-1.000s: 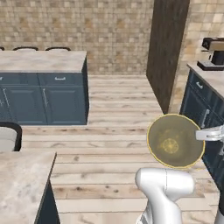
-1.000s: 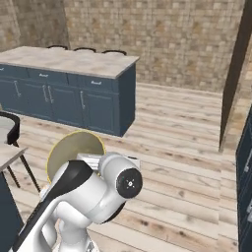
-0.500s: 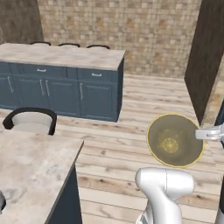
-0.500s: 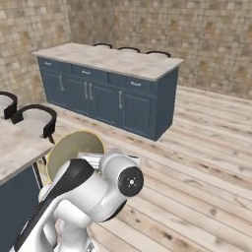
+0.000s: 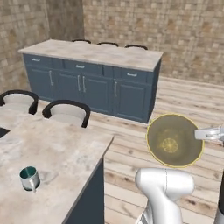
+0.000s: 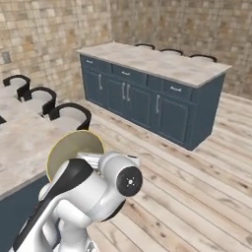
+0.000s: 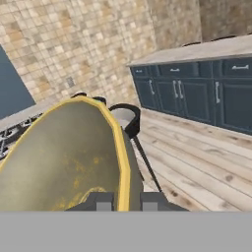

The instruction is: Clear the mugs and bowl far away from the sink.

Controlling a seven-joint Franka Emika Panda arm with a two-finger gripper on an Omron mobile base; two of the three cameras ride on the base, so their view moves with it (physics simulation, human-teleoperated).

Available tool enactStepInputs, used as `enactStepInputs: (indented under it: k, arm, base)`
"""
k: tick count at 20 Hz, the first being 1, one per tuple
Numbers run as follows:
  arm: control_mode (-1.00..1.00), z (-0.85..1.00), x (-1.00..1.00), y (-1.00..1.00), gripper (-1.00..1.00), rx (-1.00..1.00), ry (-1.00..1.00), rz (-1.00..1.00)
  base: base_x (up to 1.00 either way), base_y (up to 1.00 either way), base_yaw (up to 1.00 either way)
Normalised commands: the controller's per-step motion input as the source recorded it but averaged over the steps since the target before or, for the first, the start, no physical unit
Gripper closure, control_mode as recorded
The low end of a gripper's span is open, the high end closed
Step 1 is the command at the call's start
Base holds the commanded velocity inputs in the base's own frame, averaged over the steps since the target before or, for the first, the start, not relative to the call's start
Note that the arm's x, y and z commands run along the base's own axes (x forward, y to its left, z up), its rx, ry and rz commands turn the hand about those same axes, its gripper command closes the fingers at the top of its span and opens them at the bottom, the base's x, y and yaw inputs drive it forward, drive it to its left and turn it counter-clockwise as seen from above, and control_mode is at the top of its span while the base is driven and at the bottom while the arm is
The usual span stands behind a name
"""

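Carrying wide olive-tan, yellow-rimmed bowl (image 5: 174,140), gripper (image 7: 127,201) clamped on rim; base swung round, marble bench (image 5: 65,153) with teal mug (image 5: 29,178) now near.

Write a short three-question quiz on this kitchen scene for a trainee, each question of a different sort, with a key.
1. True or false: the bowl sits flat on the counter.
2. Multiple choice: what stands on the near counter in the left base view? A) a yellow mug B) a teal mug C) a plate
3. Short answer: on which part of the bowl is the gripper shut?

Key
1. False. It is held on edge in the air over the wooden floor.
2. B
3. Its yellowish rim; in the hand view one fingertip lies on each side of it.
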Motion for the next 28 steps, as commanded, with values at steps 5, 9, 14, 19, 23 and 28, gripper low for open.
enactStepInputs:
  k: [5,9,14,19,23,28]
  arm:
    - [1.00,0.00,0.00,0.00,1.00,0.00,0.00,0.00]
    - [1.00,0.00,0.00,0.00,1.00,0.00,0.00,0.00]
    - [1.00,0.00,0.00,0.00,1.00,0.00,0.00,0.00]
    - [1.00,0.00,0.00,0.00,1.00,0.00,0.00,0.00]
    - [1.00,0.00,0.00,0.00,1.00,0.00,0.00,0.00]
    - [1.00,0.00,0.00,0.00,1.00,0.00,0.00,0.00]
  base:
    - [0.05,0.05,0.45]
    - [0.00,0.00,0.50]
    - [0.01,0.00,0.50]
    - [0.14,0.00,0.44]
    - [0.34,-0.07,0.36]
    - [0.52,-0.25,0.26]
